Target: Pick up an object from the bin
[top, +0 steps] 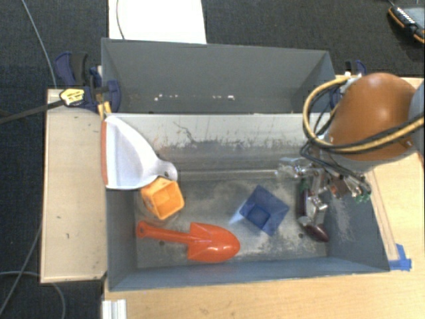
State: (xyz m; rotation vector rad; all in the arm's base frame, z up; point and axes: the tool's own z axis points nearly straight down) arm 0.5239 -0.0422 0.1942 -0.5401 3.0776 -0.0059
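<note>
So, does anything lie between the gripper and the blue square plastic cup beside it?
Nothing visible does. The gripper is low at the grey metal bin's right end; the blue square plastic cup lies left of it in view, bare floor between. The orange plastic shovel lies beyond the cup.

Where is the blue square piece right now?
In the camera view, the blue square piece lies right of centre on the bin floor, between the orange shovel and the gripper.

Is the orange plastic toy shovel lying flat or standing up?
Lying flat: the orange plastic toy shovel rests on the floor of the grey metal bin, handle left, blade right.
</note>
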